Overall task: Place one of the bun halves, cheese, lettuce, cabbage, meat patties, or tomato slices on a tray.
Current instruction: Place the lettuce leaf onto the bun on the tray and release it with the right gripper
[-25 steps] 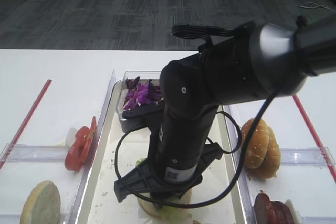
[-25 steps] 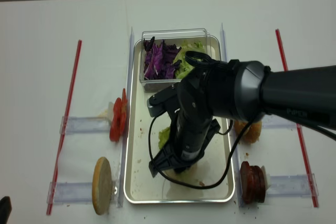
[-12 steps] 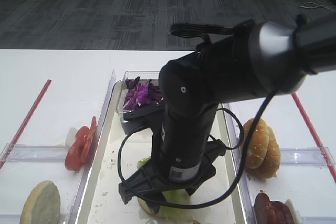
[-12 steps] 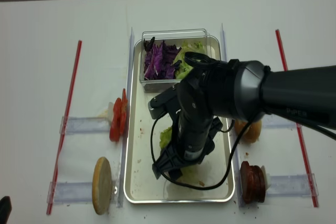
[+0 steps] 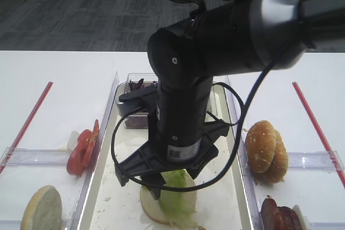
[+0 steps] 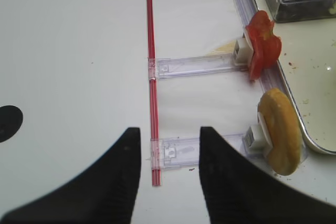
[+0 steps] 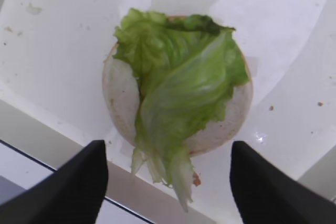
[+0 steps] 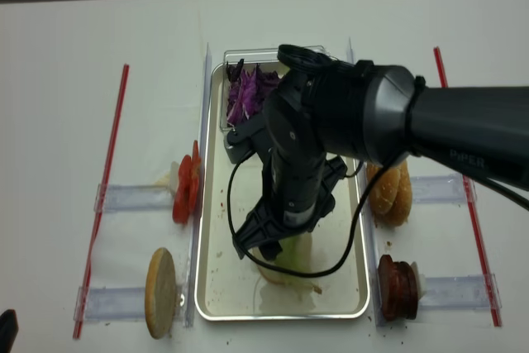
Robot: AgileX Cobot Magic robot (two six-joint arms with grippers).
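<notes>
A light green lettuce (image 7: 178, 93) leaf lies on a bun half (image 7: 118, 93), cut face up, at the near end of the cream tray (image 8: 216, 287). My right gripper (image 7: 168, 192) hangs just above them, open, both fingers clear of the lettuce (image 5: 175, 197). From overhead the right gripper (image 8: 264, 245) and its arm cover part of the lettuce (image 8: 291, 252). My left gripper (image 6: 170, 182) is open over bare table left of the tray, holding nothing.
Purple cabbage (image 8: 248, 93) and green lettuce share a clear tub at the tray's far end. Tomato slices (image 8: 185, 188) and a bun half (image 8: 161, 291) stand on clear holders left of the tray. Buns (image 8: 390, 192) and meat patties (image 8: 398, 287) stand on the right. Red strips (image 8: 107, 171) border both sides.
My right gripper has opened and risen off the bun half, and the lettuce now lies free on top of it. The arm has shifted toward the tray's far end.
</notes>
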